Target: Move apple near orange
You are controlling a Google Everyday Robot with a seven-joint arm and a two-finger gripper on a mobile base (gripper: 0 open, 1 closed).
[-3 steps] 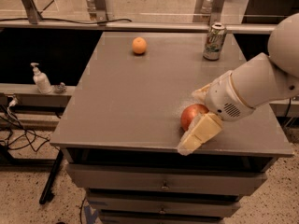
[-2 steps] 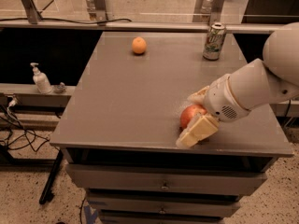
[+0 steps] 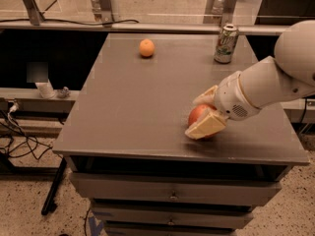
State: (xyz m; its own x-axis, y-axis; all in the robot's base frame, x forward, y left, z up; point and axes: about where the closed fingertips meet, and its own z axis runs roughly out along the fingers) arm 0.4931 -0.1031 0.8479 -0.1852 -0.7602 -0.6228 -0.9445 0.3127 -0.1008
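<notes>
1. Camera view: the gripper (image 3: 193, 117) sits low over the grey table's (image 3: 128, 107) near right part, its 2 pale fingers (image 3: 206, 126) pinching the apple (image 3: 199, 113), one in front and one behind.
2. The apple rests on the tabletop; the orange (image 3: 146, 48) lies well apart, at the far left-centre.
3. A soda can (image 3: 226, 43) stands upright at the far right, off to the side of the stretch between the 2 fruits.
4. The white arm (image 3: 266, 85) reaches in from the right; drawers (image 3: 172, 195) sit below.
</notes>
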